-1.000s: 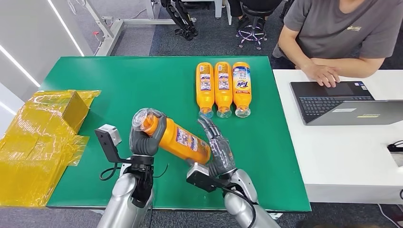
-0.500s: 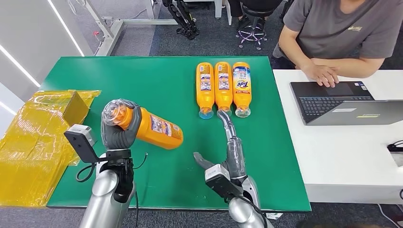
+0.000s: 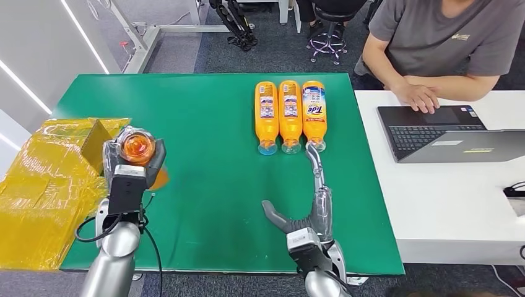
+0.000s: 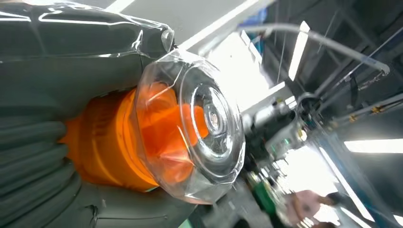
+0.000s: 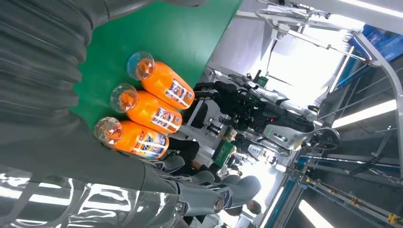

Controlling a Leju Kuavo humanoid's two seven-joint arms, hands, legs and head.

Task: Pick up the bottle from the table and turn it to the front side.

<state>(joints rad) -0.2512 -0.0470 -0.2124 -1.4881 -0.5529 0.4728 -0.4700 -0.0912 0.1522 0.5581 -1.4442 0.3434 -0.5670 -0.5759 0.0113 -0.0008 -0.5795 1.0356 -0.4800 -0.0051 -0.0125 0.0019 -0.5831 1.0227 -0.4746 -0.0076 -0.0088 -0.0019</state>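
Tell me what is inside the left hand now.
The left hand grips an orange bottle; its clear cap faces the head camera. The fingers cover the body and label.

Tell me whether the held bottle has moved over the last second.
Yes. The bottle in the left robot hand has swung left, away from the row of three bottles and toward the yellow packaging, cap now facing the camera.

Green-topped table at centre; white desk touching its right side — open laptop on it, a seated person in a grey shirt behind. Dark grey carpet floor; white wall panel with bright light strips at left — yellow wrapped cartons below it.
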